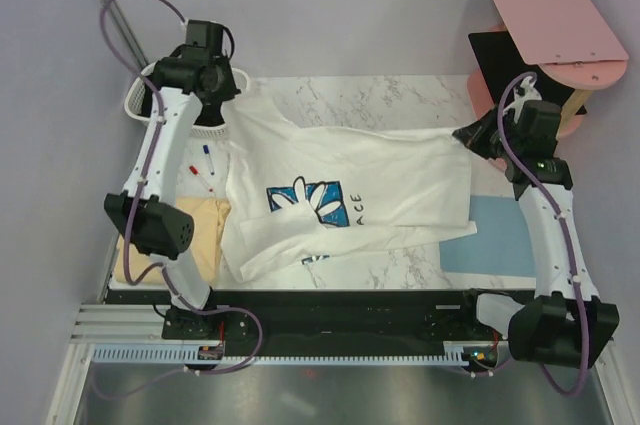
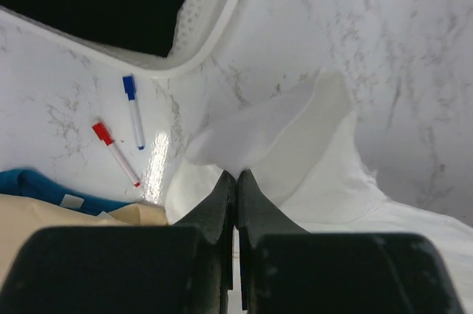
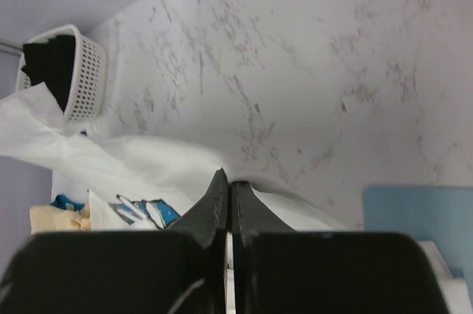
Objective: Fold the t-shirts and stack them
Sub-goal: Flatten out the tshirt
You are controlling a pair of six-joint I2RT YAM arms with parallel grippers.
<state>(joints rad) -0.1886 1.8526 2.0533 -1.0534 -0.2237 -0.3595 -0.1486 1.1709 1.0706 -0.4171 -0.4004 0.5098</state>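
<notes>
Left gripper (image 2: 236, 175) clenched on a raised fold of the white t-shirt (image 2: 295, 137) at its fingertips. Right gripper (image 3: 229, 182) likewise clamped on that shirt's edge, contact hidden behind its fingers. The cloth runs left of them, cut off by the frame.

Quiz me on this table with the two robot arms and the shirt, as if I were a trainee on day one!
1. True or false: the left claw and the right claw are both shut on the white t-shirt.
2. One pen has a red cap. The other pen has a cap that is: A blue, B green, C yellow.
3. Fill in: the white basket holds something ____ in colour.

Key: 1 true; 2 A; 3 black.
</notes>
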